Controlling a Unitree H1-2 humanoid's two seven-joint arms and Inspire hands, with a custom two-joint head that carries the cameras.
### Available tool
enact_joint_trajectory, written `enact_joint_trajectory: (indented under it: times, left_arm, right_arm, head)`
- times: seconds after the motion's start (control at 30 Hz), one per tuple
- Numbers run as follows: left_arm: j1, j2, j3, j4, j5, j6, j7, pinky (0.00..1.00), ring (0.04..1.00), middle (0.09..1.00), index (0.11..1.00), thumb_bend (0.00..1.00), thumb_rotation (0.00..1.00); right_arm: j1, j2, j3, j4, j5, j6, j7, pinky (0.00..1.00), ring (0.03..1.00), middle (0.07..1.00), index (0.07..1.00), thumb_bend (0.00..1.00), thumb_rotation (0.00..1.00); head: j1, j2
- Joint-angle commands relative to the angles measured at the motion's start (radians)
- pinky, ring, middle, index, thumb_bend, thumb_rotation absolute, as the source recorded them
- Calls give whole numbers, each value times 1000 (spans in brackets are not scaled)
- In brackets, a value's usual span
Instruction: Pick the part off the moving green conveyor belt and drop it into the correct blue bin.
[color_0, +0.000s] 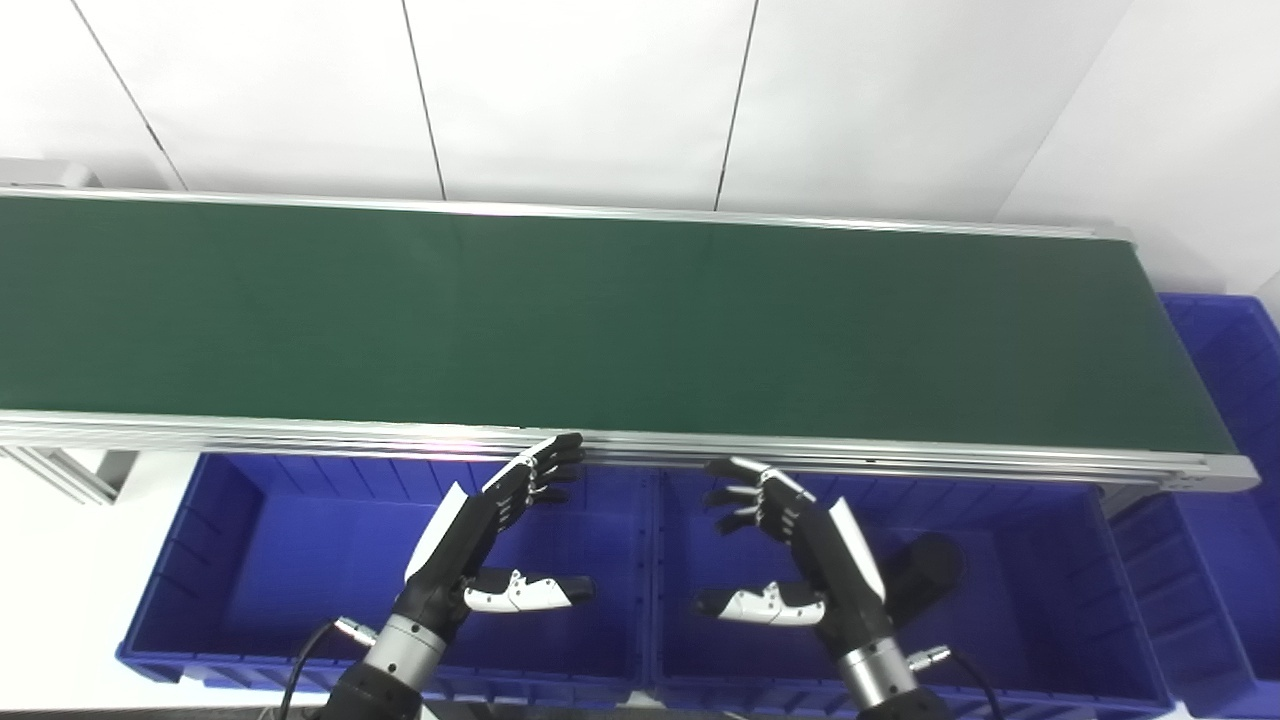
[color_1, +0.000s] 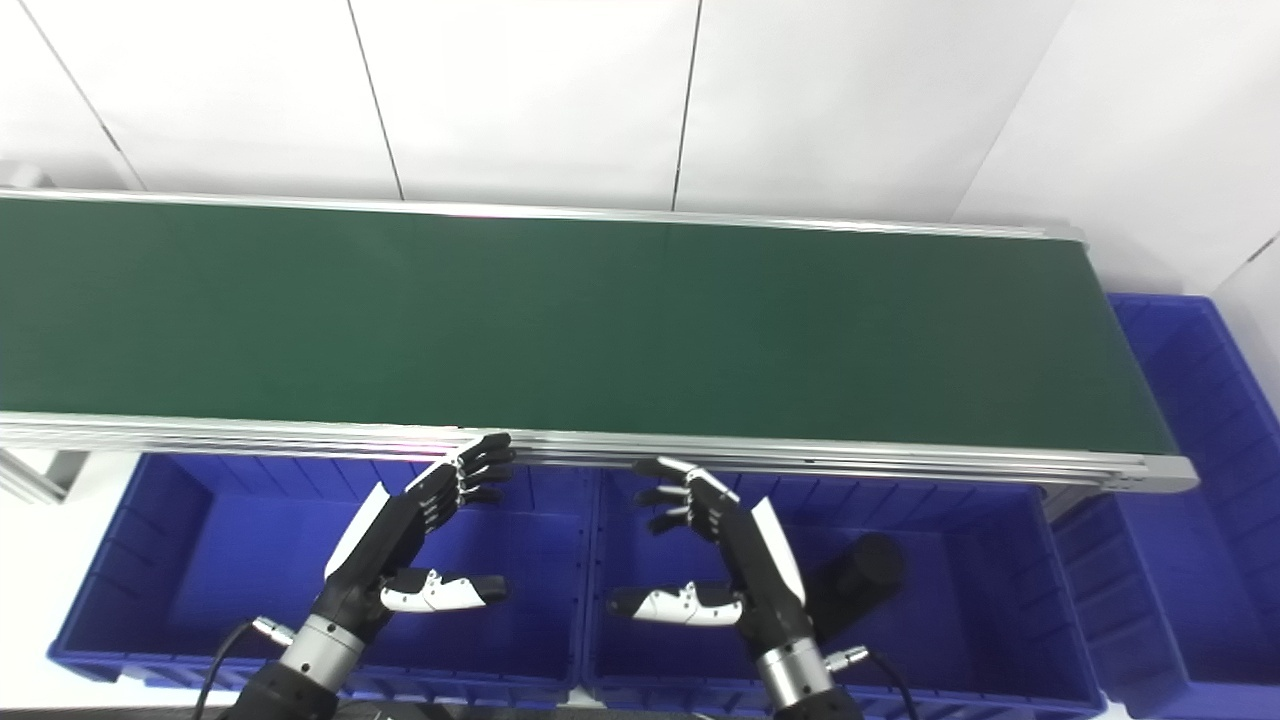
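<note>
Black part (color_1: 866, 578) behind right hand (color_1: 722, 550)

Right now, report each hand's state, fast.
Left hand: open, holding nothing, over the left blue bin.
Right hand: open, holding nothing, over the middle blue bin.

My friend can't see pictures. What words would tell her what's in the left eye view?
Two black-and-white robot hands, left hand and right hand, hover open over two blue plastic bins, the left bin and the right bin, which holds a black cylinder part. Behind them runs a long green conveyor belt, bare, with a third blue bin at its right end.
</note>
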Motion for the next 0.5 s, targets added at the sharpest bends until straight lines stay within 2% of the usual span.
enact_joint_trajectory:
  times: [0.0,0.33,0.47]
  left_arm:
    - [-10,7,-2,-29,0,-28,7,765,828,869,881,897,431]
    - [-18,9,-19,-7,2,-29,2,765,835,860,874,905,419]
    - [-21,11,-29,3,14,-32,6,759,830,856,873,897,423]
  right_arm:
    - [-18,13,5,3,-5,-61,-9,589,721,820,752,949,296]
    - [-32,8,14,63,-1,-80,1,602,725,829,767,931,291]
    - [-36,3,21,79,4,-84,8,636,755,843,771,928,277]
  head:
    - [0,2]
    - [11,5]
    - [11,5]
